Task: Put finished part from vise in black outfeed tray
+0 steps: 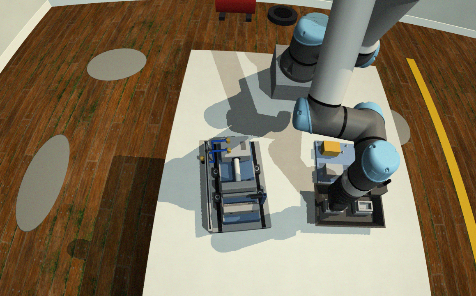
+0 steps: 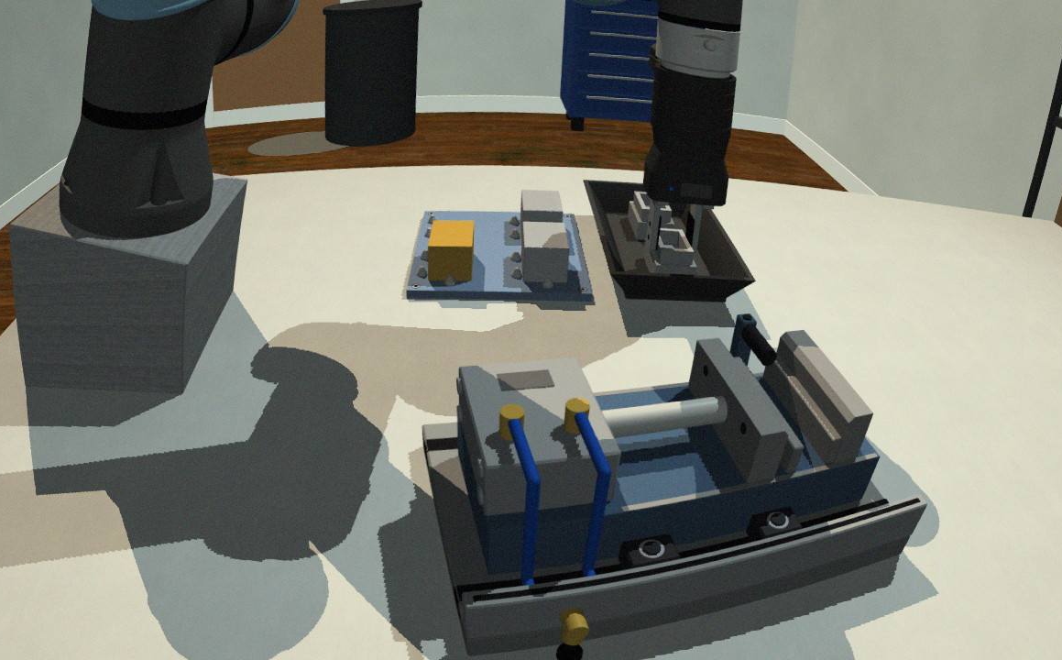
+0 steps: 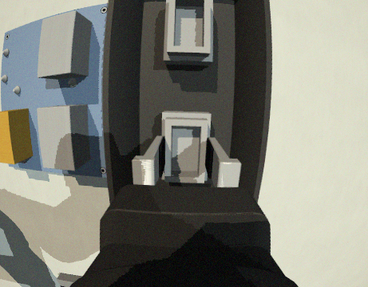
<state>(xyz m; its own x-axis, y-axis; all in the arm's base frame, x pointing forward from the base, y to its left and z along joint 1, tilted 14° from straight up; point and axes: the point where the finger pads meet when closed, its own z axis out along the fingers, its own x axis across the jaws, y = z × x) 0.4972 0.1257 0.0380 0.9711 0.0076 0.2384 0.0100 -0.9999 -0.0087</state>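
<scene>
My gripper [image 3: 185, 149] is shut on the finished part [image 3: 186, 146], a grey block with a pocket on top. It holds the part low inside the black outfeed tray [image 3: 186, 75]; I cannot tell whether the part touches the tray floor. A second pocketed block [image 3: 188, 29] lies further along in the same tray, apart from the held one. In the exterior view the gripper [image 2: 670, 225] reaches straight down into the tray. The vise [image 2: 649, 459] stands with its jaws apart and nothing between them. In the top view the arm hides the held part over the tray [image 1: 350, 207].
A blue fixture plate [image 2: 501, 258] lies left of the tray, carrying an orange block [image 2: 451, 247] and two plain grey blocks [image 2: 542, 237]. The robot's grey pedestal [image 2: 120, 279] stands at the table's left. The vise [image 1: 234, 186] sits mid-table with blue hoses.
</scene>
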